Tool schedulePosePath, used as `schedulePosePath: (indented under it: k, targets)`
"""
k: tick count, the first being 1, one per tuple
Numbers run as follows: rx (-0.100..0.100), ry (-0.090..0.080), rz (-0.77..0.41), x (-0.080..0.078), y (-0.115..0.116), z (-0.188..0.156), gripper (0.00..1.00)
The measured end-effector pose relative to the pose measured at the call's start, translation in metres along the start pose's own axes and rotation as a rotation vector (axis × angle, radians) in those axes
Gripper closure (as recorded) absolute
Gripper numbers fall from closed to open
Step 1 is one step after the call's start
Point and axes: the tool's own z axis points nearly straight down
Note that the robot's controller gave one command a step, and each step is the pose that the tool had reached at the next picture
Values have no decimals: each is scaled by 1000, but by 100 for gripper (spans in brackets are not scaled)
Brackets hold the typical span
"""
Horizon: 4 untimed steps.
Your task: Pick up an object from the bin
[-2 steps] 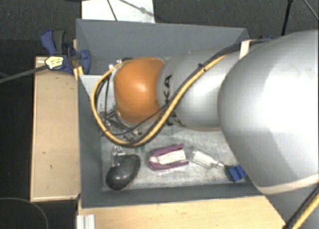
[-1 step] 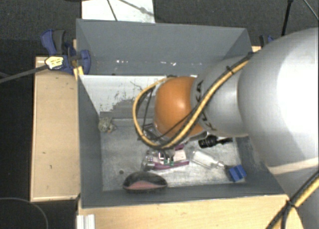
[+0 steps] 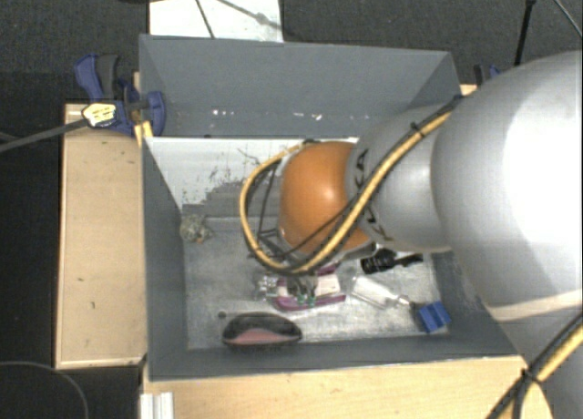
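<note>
- At the near wall of the bin (image 3: 364, 360), we see a dark oval thing (image 3: 262, 329) with a pinkish underside. It lies flat on the floor, apart from the rest. It looks light, and we would take it across its narrow width.
- Toward the near right corner lies a small blue block (image 3: 432, 317). It looks stiff and probably easy to pinch on its flat sides.
- Just behind the oval thing, mid-floor, sits a small purple and green thing (image 3: 308, 295), partly under the arm. It lies closest below the wrist, so we judge it the likely pick. It seems small, light and perhaps glossy, so it may slip. A hold across its short side looks safest.
- Just to its right lies a white tube (image 3: 378, 294), and behind that a black pen-like thing (image 3: 390, 260).
- At the left, well apart, rests a small grey lump (image 3: 193, 228).
- Over the middle hangs the arm's orange cover (image 3: 314, 194) with its looped cables (image 3: 250, 217). It hides the jaws, so we cannot tell whether they are apart or together.
</note>
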Motion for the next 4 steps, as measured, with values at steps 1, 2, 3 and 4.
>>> schedulePosePath:
  k: [1, 2, 3, 4]
  targets:
    - [-3, -14, 6, -4, 0, -1, 0]
    - [5, 3, -96, 22, -63, -3, 0]
    - [1, 5, -55, 18, -72, 2, 0]
    - [1, 5, -51, 19, -71, 1, 100]
